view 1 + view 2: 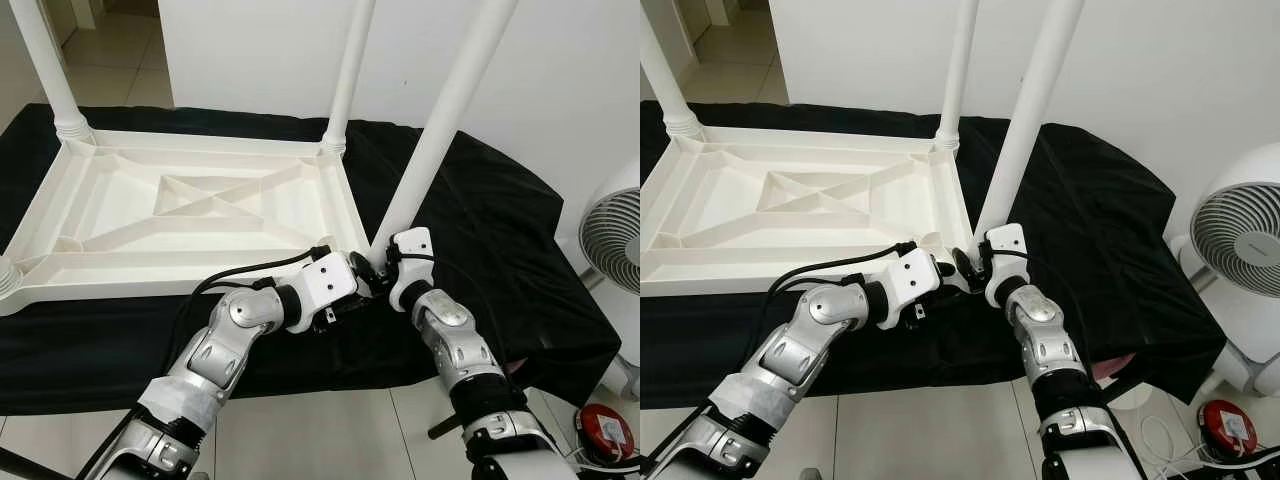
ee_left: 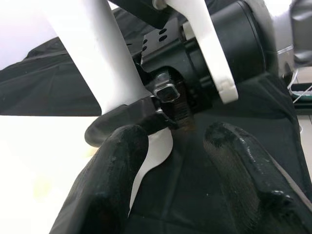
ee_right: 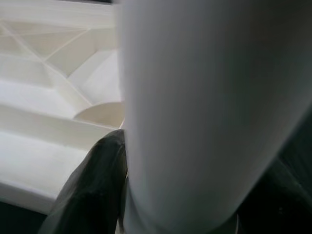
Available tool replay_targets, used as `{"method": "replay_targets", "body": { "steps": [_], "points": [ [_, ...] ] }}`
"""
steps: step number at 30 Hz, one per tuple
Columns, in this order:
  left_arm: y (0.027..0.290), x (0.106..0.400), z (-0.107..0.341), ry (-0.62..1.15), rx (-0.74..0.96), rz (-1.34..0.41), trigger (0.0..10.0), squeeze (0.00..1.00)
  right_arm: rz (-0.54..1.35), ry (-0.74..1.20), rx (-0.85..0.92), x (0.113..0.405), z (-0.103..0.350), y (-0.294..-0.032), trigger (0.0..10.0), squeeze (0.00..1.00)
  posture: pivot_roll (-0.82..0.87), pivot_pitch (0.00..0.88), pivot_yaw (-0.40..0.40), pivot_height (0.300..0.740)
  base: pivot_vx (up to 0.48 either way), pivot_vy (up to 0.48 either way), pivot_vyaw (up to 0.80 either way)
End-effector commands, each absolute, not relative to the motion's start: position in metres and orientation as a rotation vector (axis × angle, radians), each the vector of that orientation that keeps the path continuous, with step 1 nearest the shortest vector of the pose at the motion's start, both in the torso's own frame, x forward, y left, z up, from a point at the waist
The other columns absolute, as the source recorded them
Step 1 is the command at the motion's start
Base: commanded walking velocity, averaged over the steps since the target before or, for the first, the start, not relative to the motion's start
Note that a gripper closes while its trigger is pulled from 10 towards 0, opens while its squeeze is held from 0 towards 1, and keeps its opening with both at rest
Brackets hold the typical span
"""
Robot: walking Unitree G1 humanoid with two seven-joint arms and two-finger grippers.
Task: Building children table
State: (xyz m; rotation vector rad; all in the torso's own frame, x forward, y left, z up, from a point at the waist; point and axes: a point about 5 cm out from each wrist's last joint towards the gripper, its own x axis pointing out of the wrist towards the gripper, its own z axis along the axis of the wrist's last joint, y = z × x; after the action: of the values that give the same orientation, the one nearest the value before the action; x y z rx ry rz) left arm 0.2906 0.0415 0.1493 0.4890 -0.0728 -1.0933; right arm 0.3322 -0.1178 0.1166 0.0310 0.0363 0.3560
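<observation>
On the black cloth (image 1: 500, 230) in front of me lies the white children's table top (image 1: 190, 215), upside down, its ribbed underside facing up. I see legs standing upright in its corner sockets: one at the far left (image 1: 45, 65), one at the far right (image 1: 350, 75), and the stub of another at the near left edge of my view. The fourth leg (image 1: 445, 125) leans, tilted away from the top toward my right, its lower end at the near right corner of the table top. My right gripper (image 1: 380, 268) is at that lower end; in the right wrist view the white tube (image 3: 195, 112) sits between the two black fingers (image 3: 97, 190), which are pinching it from either side. My left gripper (image 1: 362, 285) reaches in from the left to the same corner; in its wrist view the fingers (image 2: 112, 190) are spread apart, one against the curved white edge of the table top, nothing held between them, with the right wrist's black housing just beyond. Both grippers are very near each other, almost touching. A white fan (image 1: 1240, 240) stands on the tiled floor (image 1: 330, 430) to my right, and a red round object (image 1: 605, 428) lies near its foot
</observation>
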Motion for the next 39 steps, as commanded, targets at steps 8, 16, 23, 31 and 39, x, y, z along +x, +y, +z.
{"method": "replay_targets", "body": {
  "steps": [8,16,23,31,39],
  "points": [
    [0.036,0.29,0.15,-0.089,0.487,-1.063,10.0,0.0,-0.024,0.089,0.023,0.308,0.109,-0.112,10.0,0.0,-0.05,0.0,-0.092,0.74,0.0,0.0,0.0],
    [0.035,0.291,0.15,-0.091,0.486,-1.062,10.0,0.0,0.045,0.067,0.069,0.309,0.118,-0.11,10.0,1.0,-0.05,0.0,-0.095,0.74,0.0,0.0,0.0],
    [0.037,0.291,0.149,-0.087,0.487,-1.055,10.0,0.0,0.092,0.043,0.064,0.311,0.125,-0.121,10.0,1.0,-0.05,0.0,-0.095,0.74,0.0,0.0,0.0],
    [0.037,0.292,0.151,-0.093,0.488,-1.051,10.0,0.0,0.376,0.006,-0.086,0.32,0.127,-0.145,10.0,0.0,-0.05,0.0,-0.097,0.74,0.0,0.0,0.0],
    [0.035,0.294,0.152,-0.097,0.49,-1.055,10.0,0.0,0.573,-0.004,-0.181,0.331,0.127,-0.142,10.0,0.0,-0.05,0.0,-0.093,0.74,0.0,0.0,0.0]
  ]
}}
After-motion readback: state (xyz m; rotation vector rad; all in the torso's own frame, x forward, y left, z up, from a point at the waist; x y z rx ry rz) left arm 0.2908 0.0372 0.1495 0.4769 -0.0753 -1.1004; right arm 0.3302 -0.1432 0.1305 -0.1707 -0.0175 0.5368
